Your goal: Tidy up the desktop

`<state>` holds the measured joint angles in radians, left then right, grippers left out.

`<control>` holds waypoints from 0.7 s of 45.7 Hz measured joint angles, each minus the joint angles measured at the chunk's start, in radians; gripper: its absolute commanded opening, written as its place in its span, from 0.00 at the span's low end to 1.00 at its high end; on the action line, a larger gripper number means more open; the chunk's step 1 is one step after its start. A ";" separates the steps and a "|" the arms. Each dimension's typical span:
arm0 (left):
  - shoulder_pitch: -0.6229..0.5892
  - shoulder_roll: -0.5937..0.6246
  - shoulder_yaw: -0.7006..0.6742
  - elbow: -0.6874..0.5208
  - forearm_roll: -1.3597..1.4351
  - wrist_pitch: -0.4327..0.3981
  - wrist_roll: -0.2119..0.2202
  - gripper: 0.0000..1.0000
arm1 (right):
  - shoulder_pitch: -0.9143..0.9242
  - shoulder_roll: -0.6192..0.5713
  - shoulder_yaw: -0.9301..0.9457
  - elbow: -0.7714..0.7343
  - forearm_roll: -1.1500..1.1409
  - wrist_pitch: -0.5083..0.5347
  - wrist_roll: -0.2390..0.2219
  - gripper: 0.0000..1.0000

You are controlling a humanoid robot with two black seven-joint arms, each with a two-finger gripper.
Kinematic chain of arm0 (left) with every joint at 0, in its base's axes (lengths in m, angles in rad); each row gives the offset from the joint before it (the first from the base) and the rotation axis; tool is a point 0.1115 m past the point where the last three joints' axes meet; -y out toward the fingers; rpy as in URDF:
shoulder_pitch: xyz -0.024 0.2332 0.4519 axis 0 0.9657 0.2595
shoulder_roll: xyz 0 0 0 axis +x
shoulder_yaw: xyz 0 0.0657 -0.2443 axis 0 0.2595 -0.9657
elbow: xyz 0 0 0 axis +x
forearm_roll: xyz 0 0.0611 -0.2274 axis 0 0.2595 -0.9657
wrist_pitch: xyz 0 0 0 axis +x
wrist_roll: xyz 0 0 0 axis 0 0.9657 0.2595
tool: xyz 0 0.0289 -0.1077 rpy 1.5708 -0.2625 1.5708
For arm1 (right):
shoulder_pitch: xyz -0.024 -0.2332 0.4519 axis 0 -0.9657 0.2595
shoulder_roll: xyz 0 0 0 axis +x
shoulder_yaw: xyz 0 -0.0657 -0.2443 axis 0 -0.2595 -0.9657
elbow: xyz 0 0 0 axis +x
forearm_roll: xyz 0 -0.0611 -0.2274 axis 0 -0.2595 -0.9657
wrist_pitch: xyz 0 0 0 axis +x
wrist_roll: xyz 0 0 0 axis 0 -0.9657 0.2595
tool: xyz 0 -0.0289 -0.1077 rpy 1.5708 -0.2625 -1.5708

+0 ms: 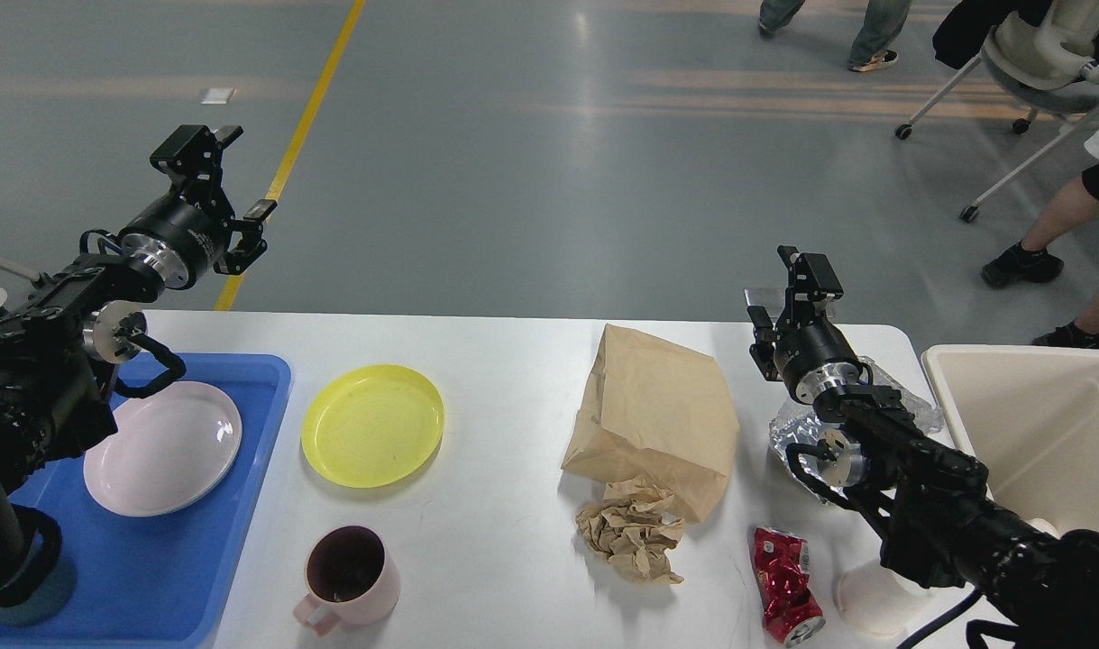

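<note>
Two plates [163, 448] [373, 425], one mug [347, 578]

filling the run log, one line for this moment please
left hand: open, raised, empty | right hand: open, raised, empty | desktop: plate, mug, bag, can not yet cleared
</note>
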<state>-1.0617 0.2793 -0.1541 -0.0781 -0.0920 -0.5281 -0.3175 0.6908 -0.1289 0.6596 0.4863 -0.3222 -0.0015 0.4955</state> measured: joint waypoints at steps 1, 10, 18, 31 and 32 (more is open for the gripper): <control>-0.005 0.005 0.017 0.001 0.000 0.001 0.000 0.97 | 0.000 0.000 0.000 0.000 0.000 0.000 0.000 1.00; -0.070 0.040 0.112 0.004 0.000 0.008 0.000 0.97 | 0.000 0.000 0.000 0.000 0.000 0.000 0.000 1.00; -0.096 0.049 0.244 0.006 0.008 0.004 -0.002 0.97 | 0.000 0.000 0.000 0.000 0.000 0.000 0.000 1.00; -0.125 0.059 0.643 -0.002 0.190 -0.018 -0.002 0.97 | 0.000 0.000 0.000 0.000 0.000 0.000 0.000 1.00; -0.126 0.058 0.672 -0.004 0.202 -0.024 -0.002 0.97 | 0.000 0.000 0.001 0.000 0.000 0.000 0.000 1.00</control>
<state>-1.1879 0.3375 0.5179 -0.0822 0.1097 -0.5525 -0.3198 0.6907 -0.1290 0.6601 0.4861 -0.3221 -0.0015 0.4955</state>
